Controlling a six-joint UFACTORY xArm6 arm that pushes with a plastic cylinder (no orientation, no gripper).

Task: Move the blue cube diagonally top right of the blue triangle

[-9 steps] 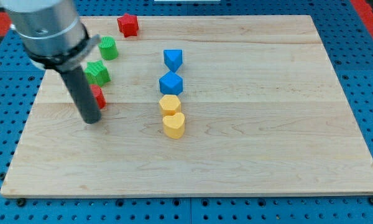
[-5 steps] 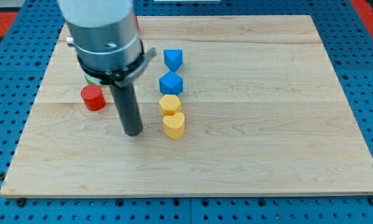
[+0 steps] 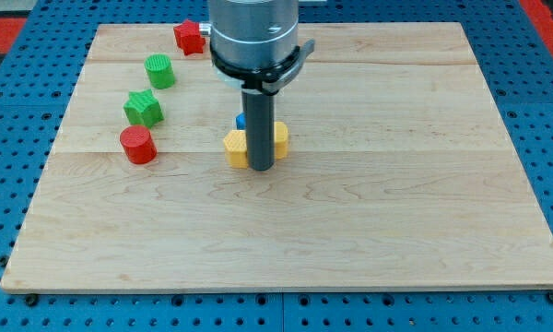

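Rig: single arm ending in a dark rod, no hand fitted, so no hand state to tell; only my tip (image 3: 262, 167) to report.
Tip position: down on the tabletop (image 3: 396, 203) near the middle, in front of a tight cluster of blocks and covering most of it.
Blue cube: only a sliver of blue block (image 3: 241, 121) shows at the rod's left edge, just above the yellow pieces; cannot tell whether this is the cube or the triangle.
Blue triangle: not visible as a separate shape; presumably hidden behind the rod and arm housing.
Yellow blocks: one yellow block (image 3: 234, 148) pokes out on the view's left of the rod, another yellow block (image 3: 281, 137) on the view's right; shapes not clear, both touching or nearly touching the rod in this view.
Other blocks: red star (image 3: 190, 37) at the view's top, green cylinder (image 3: 159, 70) below it, green star (image 3: 143, 108) lower again, red cylinder (image 3: 138, 145) lowest; all well apart from the tip, on the view's left.
Progress: no sign that the cube sits diagonally top right of the triangle; with both blue blocks mostly hidden, the arrangement cannot be checked.
Left to do: judged from this view, the whole push likely remains — getting the tip to the cube's lower-left side and sliding it up and right past the triangle.
Risk: yellow blocks sit close to the tip and could be dragged along.
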